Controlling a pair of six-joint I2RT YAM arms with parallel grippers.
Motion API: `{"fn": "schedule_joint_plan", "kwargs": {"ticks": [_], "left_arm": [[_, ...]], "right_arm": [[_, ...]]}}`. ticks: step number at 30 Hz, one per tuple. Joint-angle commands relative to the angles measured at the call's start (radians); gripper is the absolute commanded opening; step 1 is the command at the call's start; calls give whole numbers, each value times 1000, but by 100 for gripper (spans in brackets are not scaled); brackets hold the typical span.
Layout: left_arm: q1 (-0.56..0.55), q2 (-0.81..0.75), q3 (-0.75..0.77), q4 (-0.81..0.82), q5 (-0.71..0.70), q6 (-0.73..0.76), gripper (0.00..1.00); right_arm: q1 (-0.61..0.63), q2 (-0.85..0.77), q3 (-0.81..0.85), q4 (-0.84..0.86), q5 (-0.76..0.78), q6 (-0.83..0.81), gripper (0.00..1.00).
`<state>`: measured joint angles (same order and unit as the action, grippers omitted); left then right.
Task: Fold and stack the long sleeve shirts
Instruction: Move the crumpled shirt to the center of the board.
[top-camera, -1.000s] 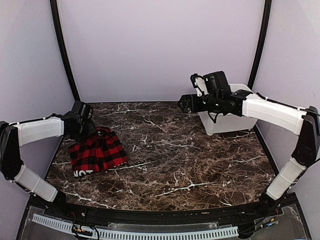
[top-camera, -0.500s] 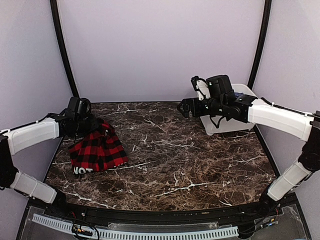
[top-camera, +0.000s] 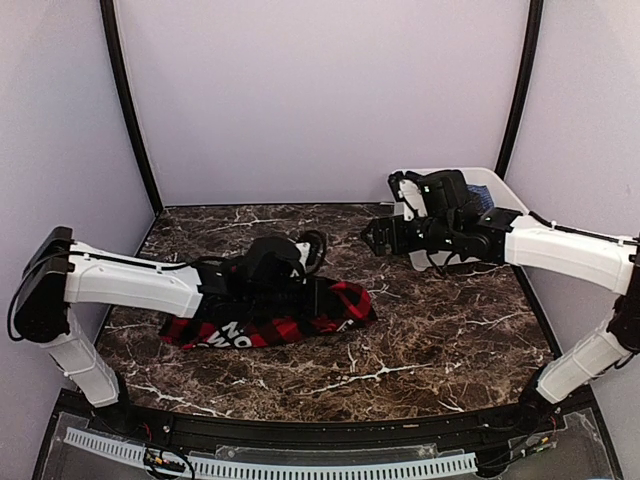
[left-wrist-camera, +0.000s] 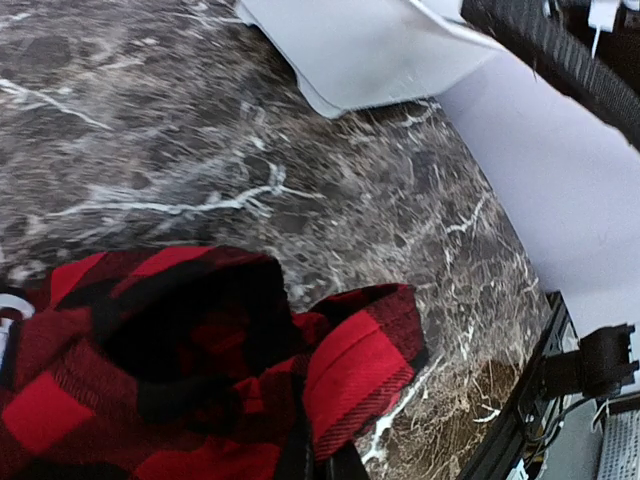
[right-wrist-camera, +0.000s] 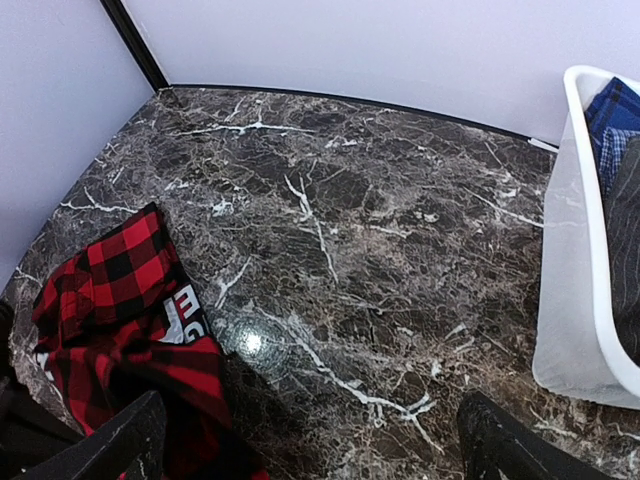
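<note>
Left gripper (top-camera: 305, 280): pinched tight on the red-and-black checked cloth shirt (top-camera: 340, 305).
Right gripper (top-camera: 372, 235): fingers wide apart, holding nothing, over the dark marble table (top-camera: 450, 320).

table (top-camera: 440, 325): dark marble | on it: red-black check shirt (top-camera: 345, 302); white tub (right-wrist-camera: 570, 250) far right

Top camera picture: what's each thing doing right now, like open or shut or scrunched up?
Red-and-black checked flannel shirt: crumpled, unfolded, stretched along the dark marble table.
Left arm's fingers: shut on the shirt.
Right arm's fingers: open, empty.
White plastic tub: upright, holding blue plaid cloth.
</note>
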<state>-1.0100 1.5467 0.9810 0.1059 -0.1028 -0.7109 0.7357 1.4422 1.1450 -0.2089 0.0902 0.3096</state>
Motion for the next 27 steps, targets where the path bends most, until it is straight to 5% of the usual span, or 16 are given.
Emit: {"fn": "schedule_joint_plan", "kwargs": {"ticks": [1,5,8,17,20,27], "left_arm": [[-60,141,139,104,93,52,14],[-62,136,164,69,117,74,49],[-58,63,156,-4,15,95,61],[193,-51,125,-488,-211,14,66],[277,-48,102,-614,-246,-7,79],[524,-48,-52,-553,-126,17,86]], "right_arm": [[13,-72,-81,5,39,34,98],[14,-121,-161,-15,34,56,98],[27,-147,-217,-21,11,80,98],[193,-119,-279,-52,29,137,98],[266,-93,-273,-78,53,158,98],[326,-31,-299,-118,52,245,86]]}}
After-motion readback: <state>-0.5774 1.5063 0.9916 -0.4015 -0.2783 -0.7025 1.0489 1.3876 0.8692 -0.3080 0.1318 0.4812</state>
